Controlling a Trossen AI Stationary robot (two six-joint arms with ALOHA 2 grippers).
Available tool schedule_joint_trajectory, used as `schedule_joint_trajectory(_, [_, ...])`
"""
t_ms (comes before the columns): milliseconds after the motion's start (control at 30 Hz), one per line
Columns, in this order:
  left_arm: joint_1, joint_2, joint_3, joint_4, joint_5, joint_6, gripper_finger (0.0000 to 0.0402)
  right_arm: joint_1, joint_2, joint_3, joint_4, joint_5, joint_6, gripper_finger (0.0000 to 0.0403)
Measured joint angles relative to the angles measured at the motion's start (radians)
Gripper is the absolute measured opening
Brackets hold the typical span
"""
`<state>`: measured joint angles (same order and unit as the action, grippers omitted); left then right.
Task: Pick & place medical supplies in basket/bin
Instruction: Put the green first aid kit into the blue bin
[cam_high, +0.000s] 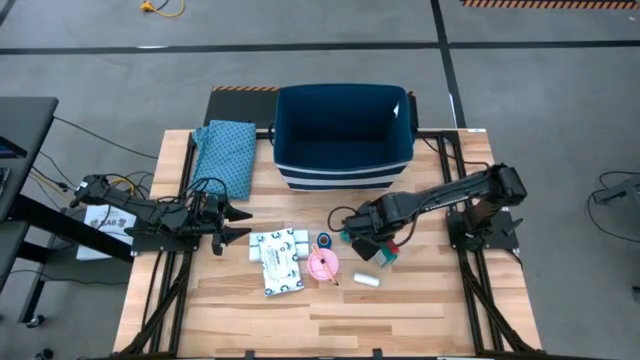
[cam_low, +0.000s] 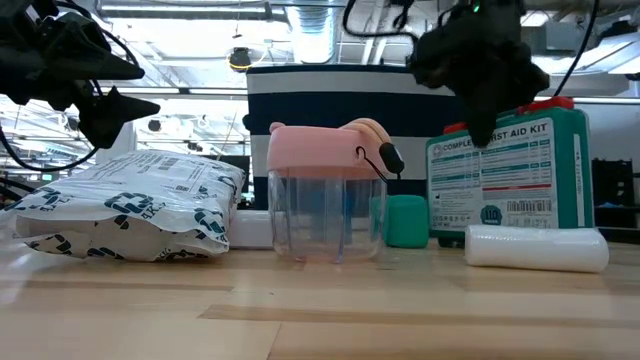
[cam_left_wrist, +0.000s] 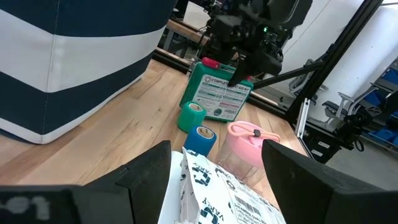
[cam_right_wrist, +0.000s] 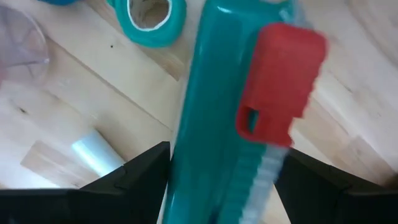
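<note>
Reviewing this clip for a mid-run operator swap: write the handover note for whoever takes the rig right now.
Right gripper: open, its fingers on either side of the teal first aid box, which stands upright on the table; no lift visible.
Left gripper: open, empty, waiting by the white packet.
On the table, in front of the navy bin: packet, compartment tray, pink-lidded clear container, blue roll, teal roll, white tube.
Done: no supplies visible in the bin.
Left: every item listed, probably the box first.
</note>
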<state>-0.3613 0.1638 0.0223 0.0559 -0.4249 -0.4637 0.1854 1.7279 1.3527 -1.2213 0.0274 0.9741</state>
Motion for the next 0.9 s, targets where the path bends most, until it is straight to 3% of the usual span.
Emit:
schedule_joint_trajectory(433, [0.0, 0.0, 0.0, -0.008, 0.0, 0.0, 0.0241, -0.013, 0.153, 0.004, -0.002, -0.022, -0.085, 0.0243])
schedule_joint_trajectory(667, [0.0, 0.0, 0.0, -0.01, 0.0, 0.0, 0.0241, -0.016, 0.138, 0.001, -0.018, -0.024, -0.085, 0.0183])
schedule_joint_trajectory(900, [0.0, 0.0, 0.0, -0.011, 0.0, 0.0, 0.0241, -0.024, 0.078, -0.004, -0.086, -0.041, -0.05, 0.0187])
